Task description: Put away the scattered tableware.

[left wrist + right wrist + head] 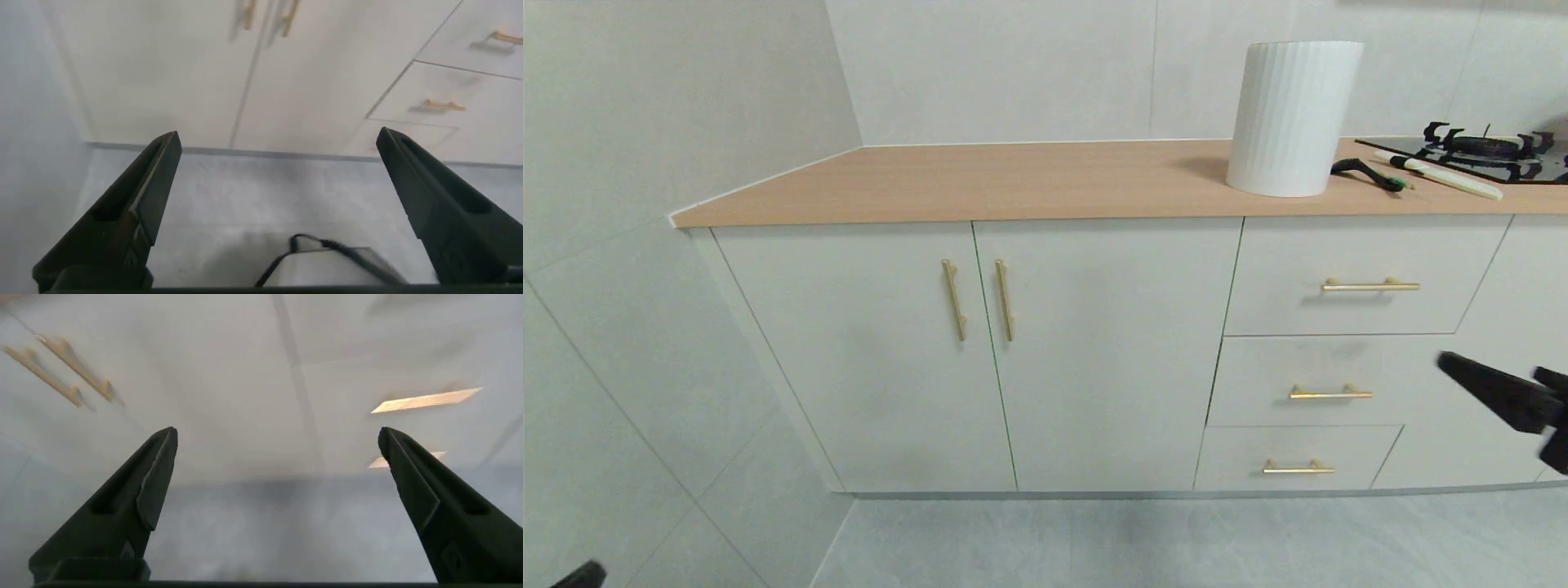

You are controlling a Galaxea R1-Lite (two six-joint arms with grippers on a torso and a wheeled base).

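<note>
Left tool [278,135] and right tool [276,431] gape wide, empty; black wedge-shaped fingers [139,204]. Above right tool, head view: wood-grain tabletop [1013,180] carrying ribbed white cylinder [1293,118], black-handled utensil [1368,174], cream-handled utensil [1445,176].

The ribbed canister [1293,118] is white, the wood-grain countertop [1013,184] tan, handles [1370,286] gold.

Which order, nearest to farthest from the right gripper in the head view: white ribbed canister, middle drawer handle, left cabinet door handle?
From the right gripper, low on the right:
1. Middle drawer handle, just to its left on the drawer stack.
2. White ribbed canister, up on the countertop.
3. Left cabinet door handle, far to the left.
</note>
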